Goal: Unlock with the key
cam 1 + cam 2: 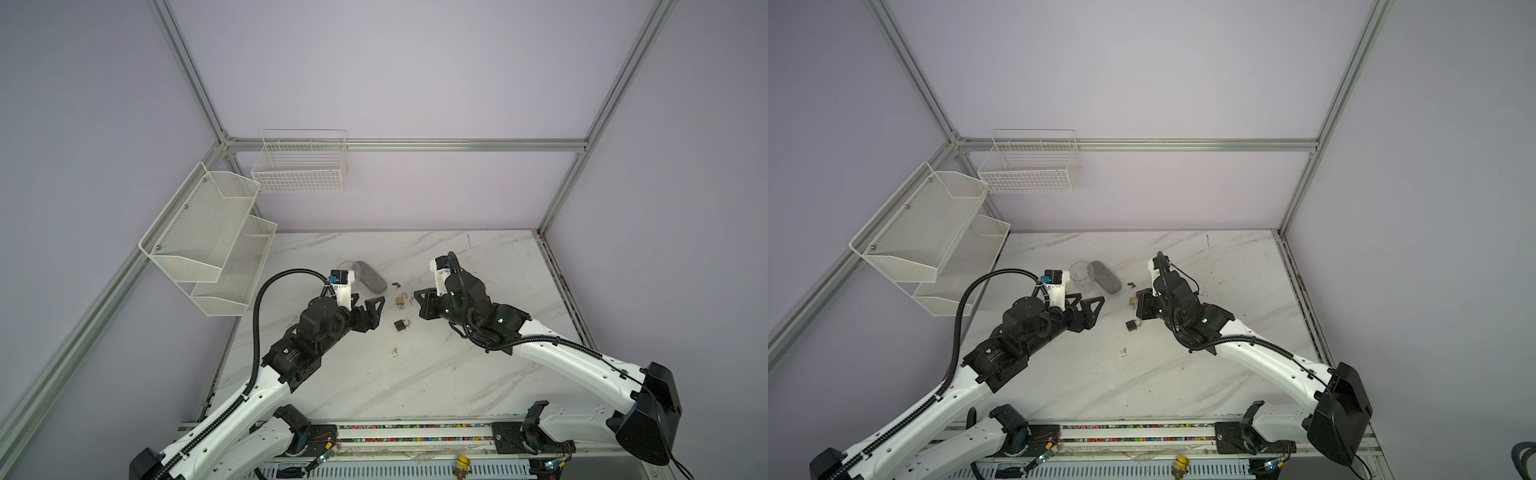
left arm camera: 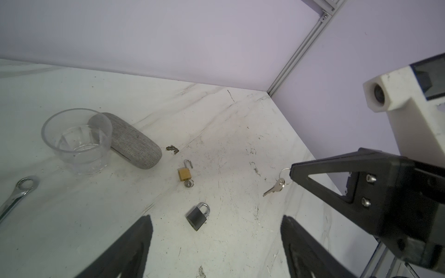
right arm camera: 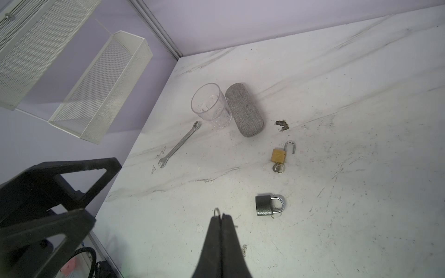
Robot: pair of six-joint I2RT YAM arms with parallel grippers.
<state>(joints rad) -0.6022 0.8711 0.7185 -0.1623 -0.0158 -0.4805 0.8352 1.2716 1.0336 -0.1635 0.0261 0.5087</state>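
Brass catches the eye just below the centre of both top views. A small brass padlock lies flat on the white marble tabletop. Its shackle is swung open, and the head of a small inserted key sits at its base. Directly below it in the frame, and apart from it, a grey padlock lies with its shackle closed.

The right gripper reaches in from the right of the frame and stops just right of the brass padlock. Its fingers are pressed together, pinching a split ring. A silver key dangles from the ring with its blade slanting downward, touching neither padlock.

The left gripper sits just left of the brass padlock in a top view. Its fingers are spread wide with nothing between them, and the left wrist view looks out over both padlocks.

Up and to the left of the padlocks in a top view, a clear glass stands upright. A grey fabric case lies right against it. Between the case and the brass padlock is a small dark chip. A steel wrench lies near the glass; it shows only in the wrist views.
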